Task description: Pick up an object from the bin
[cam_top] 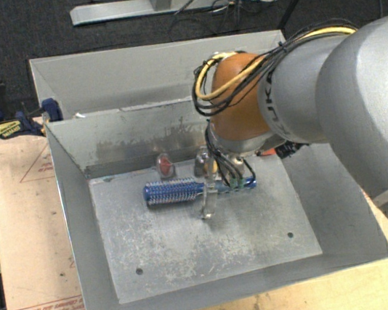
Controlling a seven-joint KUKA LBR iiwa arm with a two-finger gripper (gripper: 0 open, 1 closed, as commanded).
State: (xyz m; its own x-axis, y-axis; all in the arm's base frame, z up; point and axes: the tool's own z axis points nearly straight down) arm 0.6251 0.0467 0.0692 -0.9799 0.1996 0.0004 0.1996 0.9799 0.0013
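A blue hairbrush (173, 191) lies flat across the middle of the bin floor, bristle head to the left and handle running right under the wrist. My gripper (205, 188) is down over the brush where head meets handle. It is open, with one metal finger (206, 209) on the near side of the brush and the other on the far side. A small red and silver thing (165, 165) sits just behind the brush head, close to the back wall.
The arm with its orange cover and yellow cables reaches in from the right and hides part of the brush handle. The bin's sloped walls rise on all sides, and bare floor lies in front of the brush.
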